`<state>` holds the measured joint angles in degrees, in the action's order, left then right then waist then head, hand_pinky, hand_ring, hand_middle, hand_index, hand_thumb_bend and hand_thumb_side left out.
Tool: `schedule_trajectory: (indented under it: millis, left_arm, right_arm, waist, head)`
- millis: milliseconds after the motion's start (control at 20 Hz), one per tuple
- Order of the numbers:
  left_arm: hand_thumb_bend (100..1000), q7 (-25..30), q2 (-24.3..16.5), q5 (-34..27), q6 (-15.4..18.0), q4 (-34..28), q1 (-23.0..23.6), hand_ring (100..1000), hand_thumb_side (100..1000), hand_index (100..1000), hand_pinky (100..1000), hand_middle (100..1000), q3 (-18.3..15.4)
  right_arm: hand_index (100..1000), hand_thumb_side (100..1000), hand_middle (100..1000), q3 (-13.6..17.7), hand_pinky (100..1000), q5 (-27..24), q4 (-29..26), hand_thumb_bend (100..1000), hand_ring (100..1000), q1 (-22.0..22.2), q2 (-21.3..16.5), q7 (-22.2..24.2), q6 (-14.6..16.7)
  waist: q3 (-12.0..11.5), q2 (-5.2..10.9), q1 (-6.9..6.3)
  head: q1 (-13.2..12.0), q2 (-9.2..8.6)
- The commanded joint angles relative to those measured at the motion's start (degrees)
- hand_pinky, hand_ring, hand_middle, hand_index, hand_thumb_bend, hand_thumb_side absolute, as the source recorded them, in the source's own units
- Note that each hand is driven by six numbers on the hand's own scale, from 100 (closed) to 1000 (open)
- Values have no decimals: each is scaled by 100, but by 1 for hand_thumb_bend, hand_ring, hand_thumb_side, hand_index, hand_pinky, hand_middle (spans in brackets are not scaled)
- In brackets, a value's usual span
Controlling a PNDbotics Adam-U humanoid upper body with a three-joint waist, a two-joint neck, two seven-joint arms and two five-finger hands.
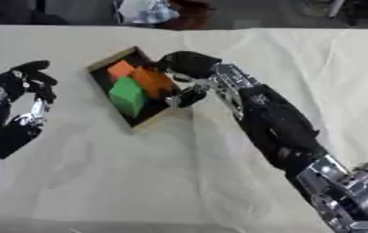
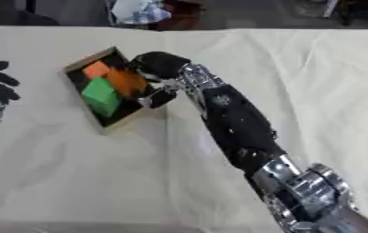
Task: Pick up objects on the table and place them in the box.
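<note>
Right hand (image 1: 186,68) reaches over the box (image 1: 101,66), fingers curled around an orange object (image 1: 152,81); left hand (image 1: 26,84) idles open.

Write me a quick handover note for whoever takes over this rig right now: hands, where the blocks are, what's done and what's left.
Right hand: reaching over the far right side of the box, fingers curled by the orange object; whether it grips the object cannot be told.
Left hand: idle at the left edge, off the box, holding nothing.
In the box: green block, a smaller orange block, and the orange object under the right hand.
Done: two blocks and the orange object in the box.
Left: confirm release and withdraw the right hand. No other loose objects show on the cloth.
</note>
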<state>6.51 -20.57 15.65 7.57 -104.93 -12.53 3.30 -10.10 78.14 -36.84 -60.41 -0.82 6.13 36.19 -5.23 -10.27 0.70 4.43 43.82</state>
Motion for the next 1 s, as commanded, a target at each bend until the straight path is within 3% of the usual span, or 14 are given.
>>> schedule_trajectory:
  millis: [50,250,500,550,750,1000]
  left_arm:
    - [100,0,-61,-12,9,-66,-23,569,641,874,715,622,-25]
    - [100,3,-56,-14,12,-61,-16,570,642,874,715,623,-23]
    - [100,9,-55,-16,17,-60,-16,570,642,874,715,623,-22]
    - [100,9,-54,-16,16,-58,-12,571,643,875,716,624,-24]
    - [100,11,-59,-18,16,-54,-1,572,642,875,717,625,-37]
    - [100,21,-67,-24,18,-56,1,572,642,875,717,625,-41]
  right_arm:
    - [1000,629,815,136,863,238,63,100,868,-88,-26,271,-93]
    - [1000,665,873,308,876,184,60,100,890,-112,-120,366,-235]
    - [1000,665,873,316,876,1,-16,100,890,-121,-162,475,-275]
    - [1000,593,930,321,895,-20,-31,100,915,-128,-172,485,-275]
    - [1000,615,954,651,909,-314,-427,100,930,-334,-384,292,-3]
    - [1000,595,961,707,913,-787,-693,100,935,-436,-617,348,331]
  waist:
    - [3,31,52]
    - [17,33,59]
    - [19,34,61]
    - [27,39,55]
    - [70,40,34]
    - [99,47,30]
  head:
    - [-11,-8]
    - [-28,-17]
    - [-30,-18]
    - [-36,-11]
    - [-64,2]
    - [-83,10]
